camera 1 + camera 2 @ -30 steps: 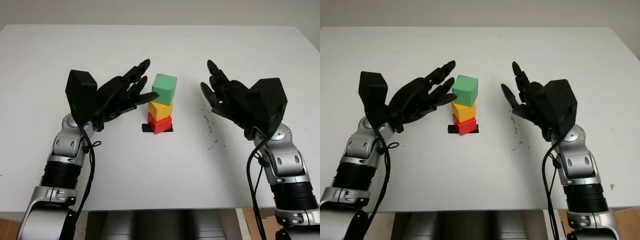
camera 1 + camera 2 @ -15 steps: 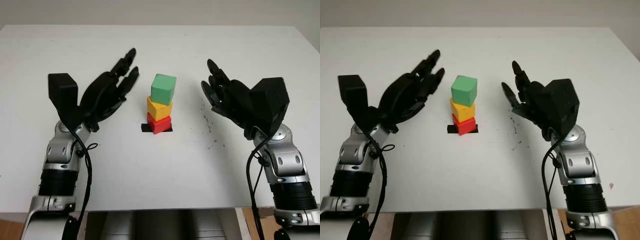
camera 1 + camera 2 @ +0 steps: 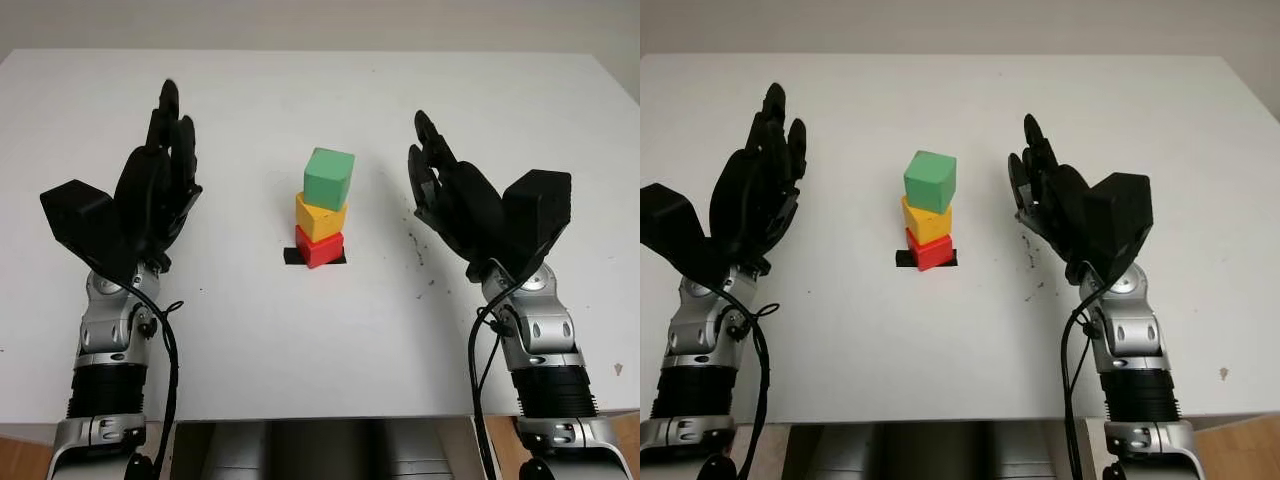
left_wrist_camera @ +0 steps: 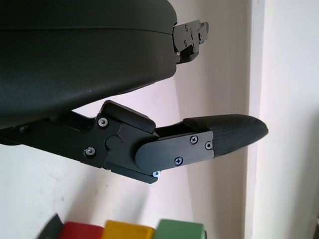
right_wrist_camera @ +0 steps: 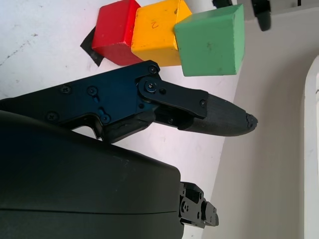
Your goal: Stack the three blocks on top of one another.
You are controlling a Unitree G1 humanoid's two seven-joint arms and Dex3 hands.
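Presently I find the white table (image 3: 320,330) carrying little besides the stack: a small black patch (image 3: 292,256) lies under the bottom block, and a scatter of dark specks (image 3: 418,255) marks the surface just to the stack's right, toward my right hand. Nothing stands between either hand and the blocks. The three blocks stand near the table's middle as one column, its long axis upright: the red block (image 3: 320,247) sits on the black patch, the yellow block (image 3: 320,216) rests on it, and the green block (image 3: 329,178) tops the column. The column is not square; each block is turned a little against the one beneath, and the green block overhangs slightly to the right and looks somewhat tilted. The green block appears the largest of the three, the red the smallest. All three are plain, matte cubes with softened edges; the right wrist view shows a faint mark on one yellow face. My left hand (image 3: 155,195) is raised over the table well to the left of the stack, open and holding nothing, fingers pointing away from me. My right hand (image 3: 450,205) is raised to the right of the stack, nearer to it than the left, also open and holding nothing. Neither hand touches a block.
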